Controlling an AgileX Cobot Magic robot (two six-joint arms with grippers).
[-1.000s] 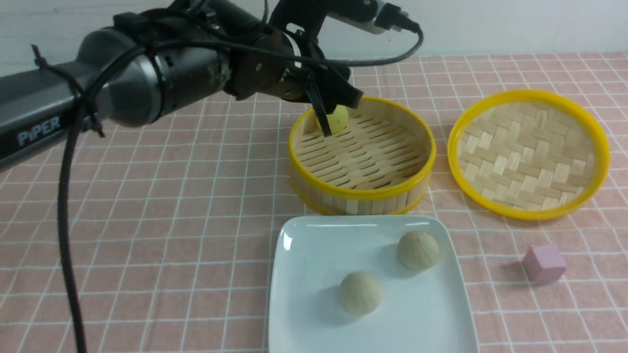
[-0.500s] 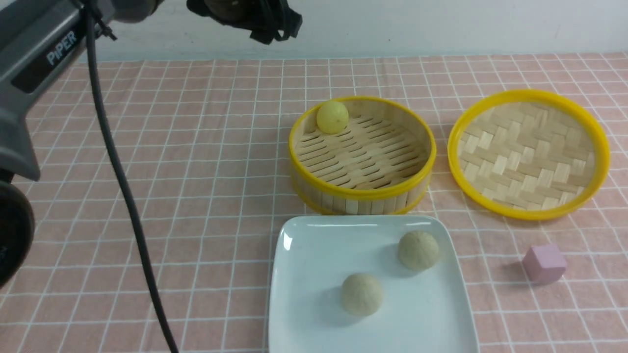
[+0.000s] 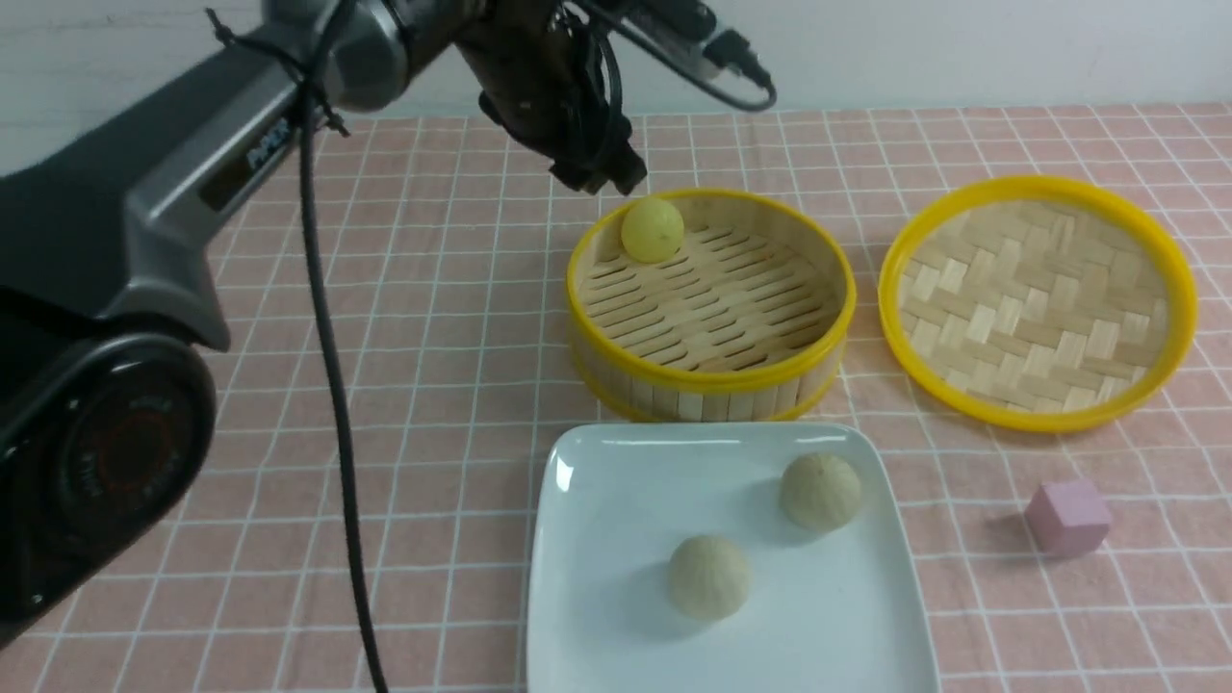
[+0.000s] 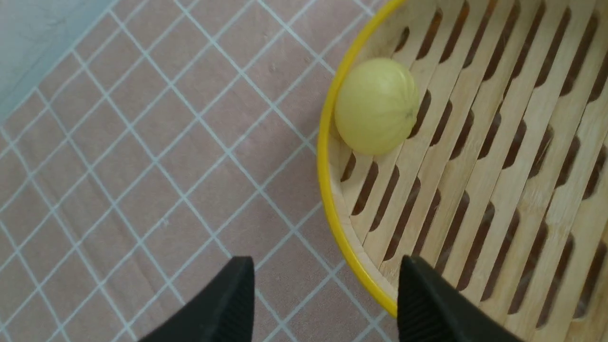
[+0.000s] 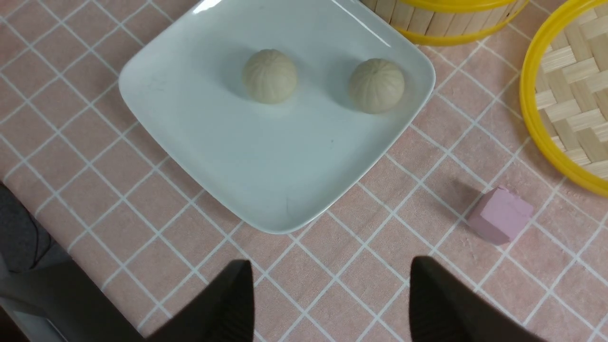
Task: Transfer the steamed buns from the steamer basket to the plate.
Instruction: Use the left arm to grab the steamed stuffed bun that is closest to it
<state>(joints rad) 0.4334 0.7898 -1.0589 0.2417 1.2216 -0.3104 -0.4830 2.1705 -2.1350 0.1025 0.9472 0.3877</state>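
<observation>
The pale yellow steamed bun (image 3: 653, 229) lies in the steamer basket (image 3: 707, 380) against its far left wall. Two beige steamed buns (image 3: 708, 576) (image 3: 820, 491) lie on the white plate (image 3: 597, 500) in front of the basket. My left gripper (image 3: 599, 178) hangs just above and behind-left of the yellow bun. The left wrist view shows it open and empty (image 4: 325, 268), astride the basket's rim (image 4: 332, 204), with the yellow bun (image 4: 376, 105) ahead. My right gripper (image 5: 330, 266) is open and empty above the cloth beside the plate (image 5: 266, 161).
The shallow woven lid (image 3: 1035, 298) lies to the right of the basket. A small pink cube (image 3: 1066, 518) sits on the checked pink cloth to the right of the plate. The left arm and its black cable cross the left side.
One second ago the left gripper was down at the yellow bun. It then rose away without the bun, and has now come back down near the basket's far left rim. The bun stayed put.
</observation>
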